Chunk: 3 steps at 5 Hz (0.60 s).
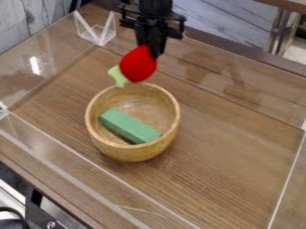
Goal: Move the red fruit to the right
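Observation:
The red fruit (139, 63) hangs in the air above the far rim of the wooden bowl (132, 120), its green leafy end pointing left. My black gripper (152, 43) comes straight down onto it from above and is shut on its top. A green rectangular block (128, 126) lies inside the bowl.
The wooden table (227, 134) is boxed in by clear plastic walls (36, 54). A bright glare patch lies on the table's far left corner. To the right of the bowl the wood is bare up to the right wall.

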Tool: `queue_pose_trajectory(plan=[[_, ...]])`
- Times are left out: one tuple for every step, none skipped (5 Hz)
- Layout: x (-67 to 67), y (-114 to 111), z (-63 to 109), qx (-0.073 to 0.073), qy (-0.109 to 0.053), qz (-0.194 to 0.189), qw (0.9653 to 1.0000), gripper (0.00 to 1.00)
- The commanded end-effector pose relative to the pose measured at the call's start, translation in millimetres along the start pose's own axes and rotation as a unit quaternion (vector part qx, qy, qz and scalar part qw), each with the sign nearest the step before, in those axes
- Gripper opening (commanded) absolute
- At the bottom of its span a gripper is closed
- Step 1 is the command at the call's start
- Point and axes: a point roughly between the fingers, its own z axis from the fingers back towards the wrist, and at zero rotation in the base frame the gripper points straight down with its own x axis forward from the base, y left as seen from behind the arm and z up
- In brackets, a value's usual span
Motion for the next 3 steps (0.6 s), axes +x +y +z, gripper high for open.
queue_pose_trajectory(plan=[[8.0, -18.2, 21.9, 0.004, -0.04, -0.049, 0.998, 0.0], [13.0, -25.7, 18.8, 0.004, -0.041, -0.081, 0.9959, 0.0], [15.3, -27.1, 7.5, 0.003, -0.044, -0.093, 0.9947, 0.0]])
